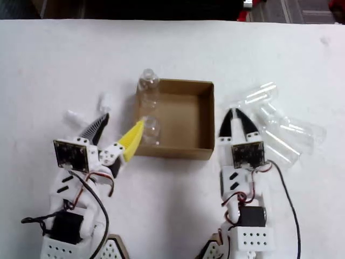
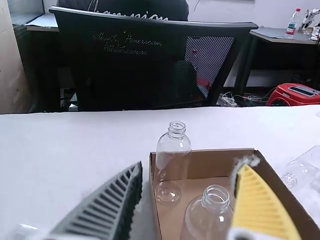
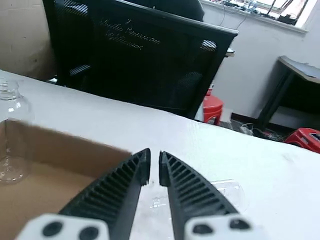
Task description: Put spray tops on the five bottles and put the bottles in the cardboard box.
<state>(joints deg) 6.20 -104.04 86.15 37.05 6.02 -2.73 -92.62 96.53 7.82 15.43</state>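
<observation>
Looking down on a white table (image 1: 54, 54), with a black mesh chair (image 2: 125, 60) standing behind it. Finding the cardboard box (image 1: 178, 152) sitting open at the middle, between both arms. Seeing the left gripper (image 1: 123, 120) spreading wide and holding nothing, its yellow finger reaching over the box's left wall, its black finger hanging outside. Seeing the right gripper (image 1: 235, 112) pinching nearly shut on nothing, just beside the box's right wall. Counting about 3 clear bottles (image 1: 285, 135) lying jumbled on the table right of the box. Noting 2 upright bottles, the far bottle (image 1: 148, 86) and the near bottle (image 1: 151, 128), apparently standing inside the box along its left wall, both necks uncapped. Spotting small white pieces (image 1: 73, 115), possibly spray tops, lying left of the left gripper. Judging the risk: closing while straddling the cardboard, likely snagging the wall, dragging the box and toppling the near bottle; also leaving boxed bottles topless.
</observation>
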